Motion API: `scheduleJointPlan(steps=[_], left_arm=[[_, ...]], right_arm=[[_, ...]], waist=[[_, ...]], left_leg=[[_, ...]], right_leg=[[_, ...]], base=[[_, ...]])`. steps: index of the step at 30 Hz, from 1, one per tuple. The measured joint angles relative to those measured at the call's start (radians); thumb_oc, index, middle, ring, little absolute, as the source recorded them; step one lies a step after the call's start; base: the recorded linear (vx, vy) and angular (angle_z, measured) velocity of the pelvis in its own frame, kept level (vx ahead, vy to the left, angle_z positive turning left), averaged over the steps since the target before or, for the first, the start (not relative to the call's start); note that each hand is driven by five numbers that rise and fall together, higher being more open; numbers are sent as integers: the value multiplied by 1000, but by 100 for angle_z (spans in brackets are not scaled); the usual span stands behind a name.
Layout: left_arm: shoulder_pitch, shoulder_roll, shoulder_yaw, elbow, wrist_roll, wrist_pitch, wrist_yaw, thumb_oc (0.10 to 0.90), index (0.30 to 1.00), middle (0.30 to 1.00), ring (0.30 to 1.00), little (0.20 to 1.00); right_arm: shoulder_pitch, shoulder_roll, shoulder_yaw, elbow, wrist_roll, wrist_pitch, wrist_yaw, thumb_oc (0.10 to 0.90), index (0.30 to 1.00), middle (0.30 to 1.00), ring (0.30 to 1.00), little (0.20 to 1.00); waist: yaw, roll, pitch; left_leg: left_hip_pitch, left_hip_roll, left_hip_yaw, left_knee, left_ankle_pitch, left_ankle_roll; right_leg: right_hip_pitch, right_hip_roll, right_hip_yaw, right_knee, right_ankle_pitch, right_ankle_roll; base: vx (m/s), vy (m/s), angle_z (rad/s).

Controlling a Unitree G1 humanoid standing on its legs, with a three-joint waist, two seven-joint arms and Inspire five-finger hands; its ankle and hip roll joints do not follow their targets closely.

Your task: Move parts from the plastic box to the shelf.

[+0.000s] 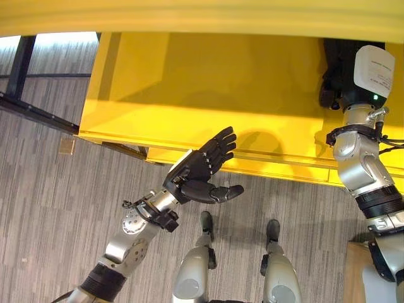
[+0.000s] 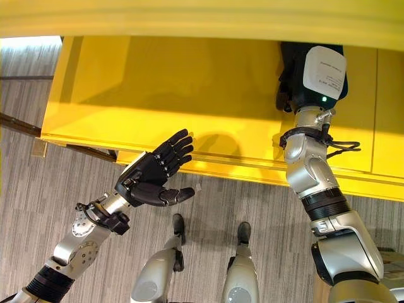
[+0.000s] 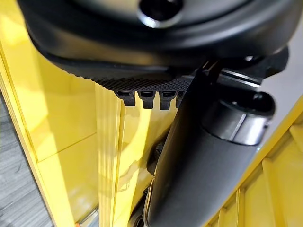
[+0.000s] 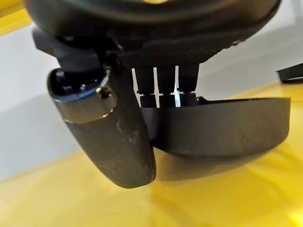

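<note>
My right hand (image 1: 333,76) reaches deep onto the yellow shelf (image 1: 189,88) at the right. In its wrist view the thumb (image 4: 118,142) and fingers curl round a dark curved part (image 4: 227,132), which lies low over the yellow shelf board (image 4: 94,198). From the eye views the part cannot be told apart from the hand. My left hand (image 1: 205,165) hovers open in front of the shelf's front edge, fingers straight and pointing at the shelf, thumb out, holding nothing. The left wrist view shows the same thumb (image 3: 199,170) against the shelf's yellow lip (image 3: 109,156).
An upper yellow board (image 1: 202,16) overhangs the shelf along the top. A black metal frame (image 1: 24,63) stands at the far left on the grey carpet. A tan box corner (image 1: 355,271) shows at the lower right, and a small tan square (image 1: 66,146) lies on the floor.
</note>
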Motion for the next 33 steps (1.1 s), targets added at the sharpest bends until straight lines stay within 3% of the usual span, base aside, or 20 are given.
scheduleJointPlan(steps=[9,14,23,33], left_arm=[[6,14,0,0,3,19,1,900,1000,1000,1000,1000],[3,13,0,-6,9,19,4,900,1000,1000,1000,1000],[0,12,0,-37,10,19,29,900,1000,1000,1000,1000],[0,4,-1,-37,9,19,47,900,1000,1000,1000,1000]], right_arm=[[-54,6,16,66,79,62,-51,400,300,300,300,300],[-53,48,-22,69,195,93,-150,400,300,300,300,300],[-50,71,-87,70,293,81,-195,400,300,300,300,300],[-40,91,-99,63,253,68,-161,400,300,300,300,300]], waist=[[12,-2,1],[-2,-3,1],[-24,-3,1],[-52,-1,0]], left_leg=[[-27,0,-9,11,2,0],[-27,1,0,12,3,1],[-27,2,8,22,2,1],[-15,2,27,22,4,3]], right_leg=[[-25,-2,-3,22,-1,-2],[-36,-2,10,31,-1,-2],[-44,-2,22,45,-1,-2],[-52,-2,46,54,0,-3]], base=[[-3,-2,2],[-17,17,-6],[-15,21,-2],[2,41,-5]])
